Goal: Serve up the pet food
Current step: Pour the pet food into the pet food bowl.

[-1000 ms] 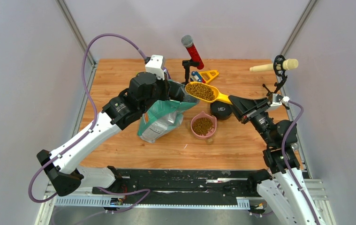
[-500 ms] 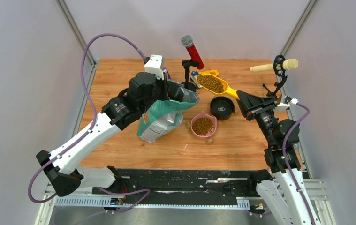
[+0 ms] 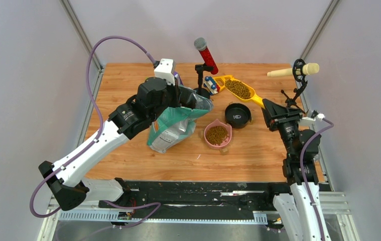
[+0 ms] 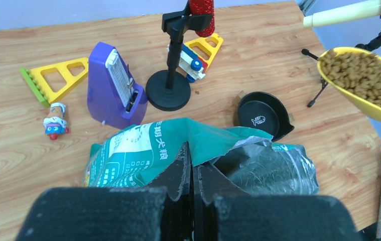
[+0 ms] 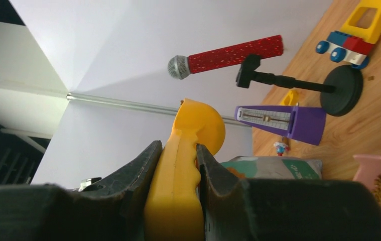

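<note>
Loose kibble (image 3: 237, 89) spills easily, upper right; right gripper (image 3: 267, 105) clamps scoop (image 3: 255, 98) handle, left gripper (image 4: 192, 173) pinches bag (image 3: 170, 128) rim

Teal food bag (image 4: 143, 155) – large white Chinese characters across its upper front, the last two seemingly 犬粮; the finer print beneath is too small to read. Its white label (image 3: 165, 136) is illegible. Black bowl (image 4: 273, 108) – a white fish-skeleton sign inside.

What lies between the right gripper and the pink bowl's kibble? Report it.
The black bowl sits there, empty; the top external view shows it.
</note>
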`<state>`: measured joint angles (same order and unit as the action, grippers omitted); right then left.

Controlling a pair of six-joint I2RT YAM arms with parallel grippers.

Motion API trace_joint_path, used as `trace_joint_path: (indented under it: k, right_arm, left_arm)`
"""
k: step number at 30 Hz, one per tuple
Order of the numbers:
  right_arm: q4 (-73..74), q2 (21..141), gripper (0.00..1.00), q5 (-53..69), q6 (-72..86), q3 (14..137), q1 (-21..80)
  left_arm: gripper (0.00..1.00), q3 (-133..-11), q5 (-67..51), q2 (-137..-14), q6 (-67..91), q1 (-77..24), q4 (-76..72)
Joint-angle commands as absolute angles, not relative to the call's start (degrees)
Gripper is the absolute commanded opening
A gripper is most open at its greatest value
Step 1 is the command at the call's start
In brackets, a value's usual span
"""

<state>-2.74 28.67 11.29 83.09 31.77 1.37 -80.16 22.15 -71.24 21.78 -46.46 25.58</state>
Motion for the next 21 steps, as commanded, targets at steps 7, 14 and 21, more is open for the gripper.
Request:
trace_joint_path:
  k: [7,14,21]
  right_arm:
    - [-4.28,26.47,0.00,10.80,86.33,26.71,-3.51]
    - [-2.29,24.29,0.00,9.64,85.96,23.43,-5.79]
    - [4.76,21.84,0.00,7.79,82.61,22.01,-8.01]
  left_arm:
    - [0.00,-81.19,23.80,-70.38,22.15,-46.41,20.96]
    - [0.00,-80.65,23.83,-70.53,22.13,-46.41,21.01]
    - [0.00,-80.56,23.99,-70.90,22.01,-46.41,21.09]
